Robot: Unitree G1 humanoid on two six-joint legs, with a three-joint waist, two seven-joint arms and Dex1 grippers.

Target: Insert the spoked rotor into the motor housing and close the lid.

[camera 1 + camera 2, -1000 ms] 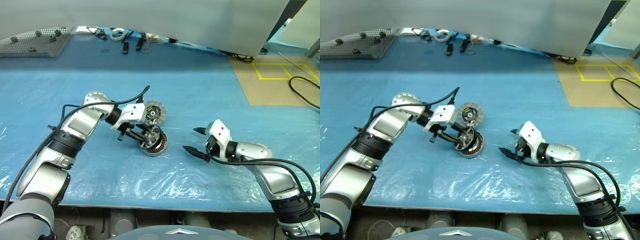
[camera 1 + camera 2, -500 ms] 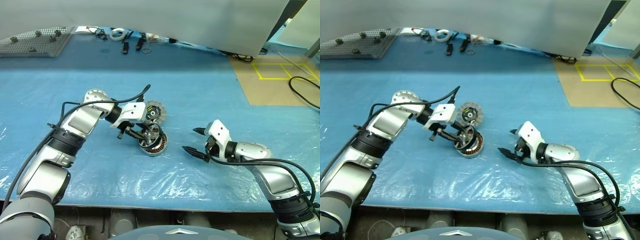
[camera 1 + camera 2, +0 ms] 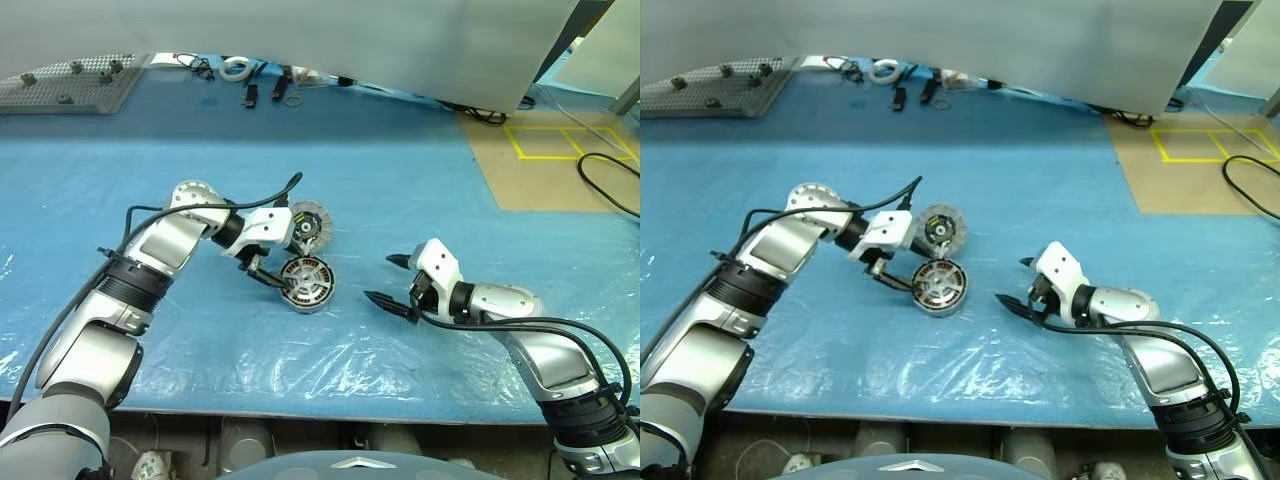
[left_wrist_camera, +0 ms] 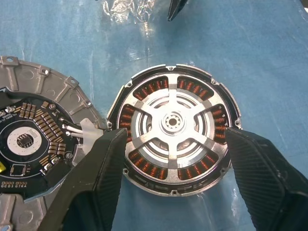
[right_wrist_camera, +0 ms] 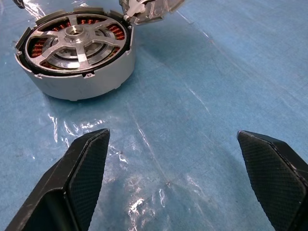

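Note:
The motor housing (image 3: 305, 285) lies on the blue sheet, with copper windings showing inside its rim (image 4: 144, 166). The spoked rotor (image 4: 172, 121) sits flat inside it. My left gripper (image 3: 272, 280) is open, one finger (image 4: 94, 185) on each side of the housing and nothing in its grip. The lid (image 3: 308, 225) rests just beyond the housing, its face with the dark circuit board (image 4: 26, 144) turned up. To the right of the housing, my right gripper (image 3: 381, 279) hovers low over the sheet, open and empty, its fingers (image 5: 84, 171) pointing toward the housing (image 5: 77, 57).
A grey pegboard (image 3: 70, 85), a roll of tape (image 3: 236, 67) and small tools (image 3: 250, 95) lie along the far edge. A brown board with yellow tape (image 3: 560, 150) and a black cable (image 3: 610, 185) are at the far right. The table's front edge runs close below both arms.
The rotor, held tilted on the housing's rim before, now lies flat inside it. My left gripper has opened and let it go. The right arm has stayed put.

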